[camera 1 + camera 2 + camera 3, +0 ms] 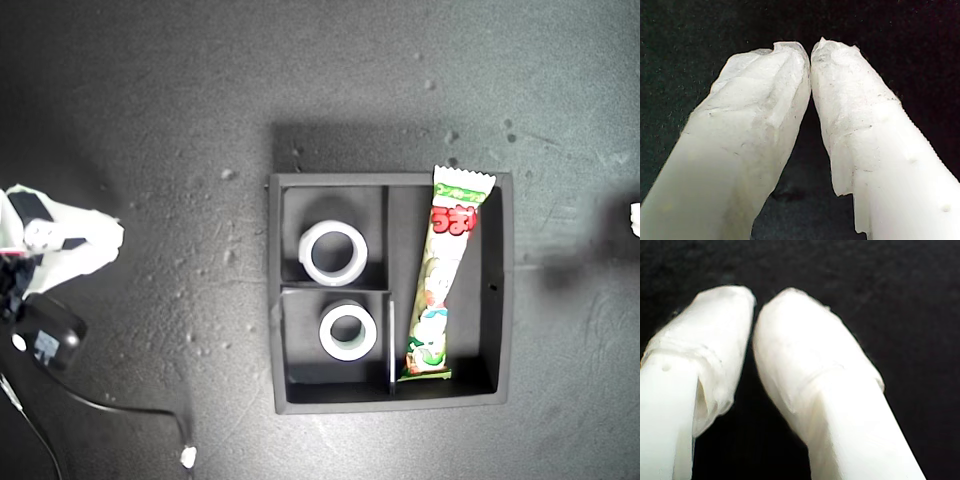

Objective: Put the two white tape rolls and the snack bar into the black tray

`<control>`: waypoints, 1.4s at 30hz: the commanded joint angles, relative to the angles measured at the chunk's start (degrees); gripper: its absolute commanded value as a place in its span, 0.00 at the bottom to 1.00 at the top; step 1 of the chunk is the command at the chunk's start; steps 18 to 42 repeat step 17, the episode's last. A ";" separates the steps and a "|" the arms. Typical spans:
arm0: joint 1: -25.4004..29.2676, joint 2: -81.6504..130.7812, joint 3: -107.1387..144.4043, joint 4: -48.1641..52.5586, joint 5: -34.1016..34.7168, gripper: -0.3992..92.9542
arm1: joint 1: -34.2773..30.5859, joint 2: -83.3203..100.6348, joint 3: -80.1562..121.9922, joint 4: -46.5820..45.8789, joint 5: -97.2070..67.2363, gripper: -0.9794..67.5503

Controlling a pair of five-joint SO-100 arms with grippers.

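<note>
My first gripper (811, 50) is clenched on nothing: its two white, tape-wrapped fingers (765, 100) meet at the tips over bare dark surface. My second gripper (754, 302) is likewise closed and empty, its rounded white fingertips (800, 335) nearly touching above the same dark ground. Neither wrist view shows any task object, so I cannot match either gripper to the arms seen from outside.

In the exterior view, a white arm (60, 245) with a black cable sits at the exterior view's left edge of the bench (150, 100), well apart from the tray. A sliver of another white part (635, 218) shows at the exterior view's right edge.

The black tray (500, 290) rests on the bench, somewhat toward the exterior view's right of centre. One white tape roll (333, 252), plain white, lies flat in the small compartment at the tray's far corner on the exterior view's left. The other white tape roll (347, 331), with a greyish-green inner rim, lies flat in the small compartment just nearer the exterior view's bottom. The snack bar (443, 275) lies lengthwise in the long compartment along the tray's side at the exterior view's right, slightly tilted, its upper crimped end resting on the tray's far wall.
</note>
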 commanded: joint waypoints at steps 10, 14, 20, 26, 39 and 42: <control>0.26 2.81 3.25 7.91 -10.72 0.01 | -0.44 -0.35 0.70 0.79 -0.79 0.01; 0.26 2.81 3.25 7.91 -10.72 0.01 | -0.44 -0.35 0.70 0.79 -0.79 0.01; 0.26 2.81 3.25 7.91 -10.72 0.01 | -0.44 -0.35 0.70 0.79 -0.79 0.01; 0.26 2.81 3.25 7.91 -10.72 0.01 | -0.44 -0.35 0.70 0.79 -0.79 0.01; 0.26 2.81 3.25 7.91 -10.72 0.01 | -0.44 -0.35 0.70 0.79 -0.79 0.01; 0.26 2.81 3.25 7.91 -10.72 0.01 | -0.44 -0.35 0.70 0.79 -0.79 0.01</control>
